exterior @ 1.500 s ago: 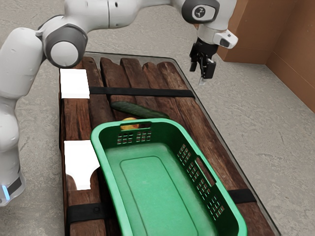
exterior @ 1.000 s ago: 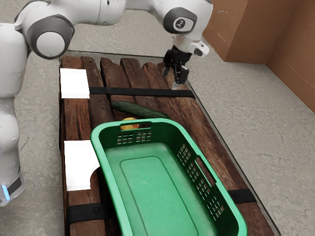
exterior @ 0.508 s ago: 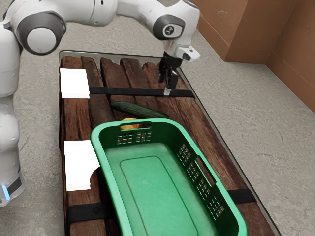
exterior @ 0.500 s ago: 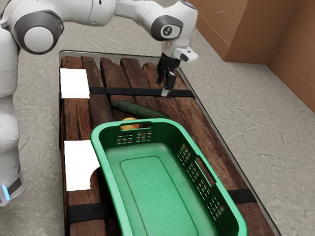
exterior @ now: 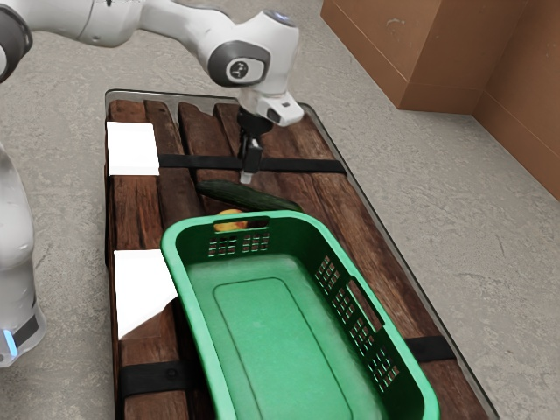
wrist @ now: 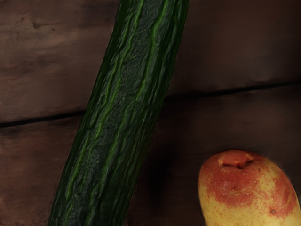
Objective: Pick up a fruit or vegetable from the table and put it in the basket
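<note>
A green basket stands on a wooden surface beside red-and-yellow produce. A gripper hovers over a cucumber; whether its fingers are apart, I can't tell.

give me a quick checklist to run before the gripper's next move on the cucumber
1. Cucumber below the gripper: ok, the wrist view shows it right under the hand.
2. Gap between cucumber and yellow-red item: ok, bare wood shows between them.
3. Basket upright on the table: ok.
4. Gap between the cucumber's near end and the basket: cannot tell, the rim overlaps that end in the exterior view.
5. Gripper low enough to grip: cannot tell.
6. Cucumber in the basket: not ok, it lies on the table.
</note>
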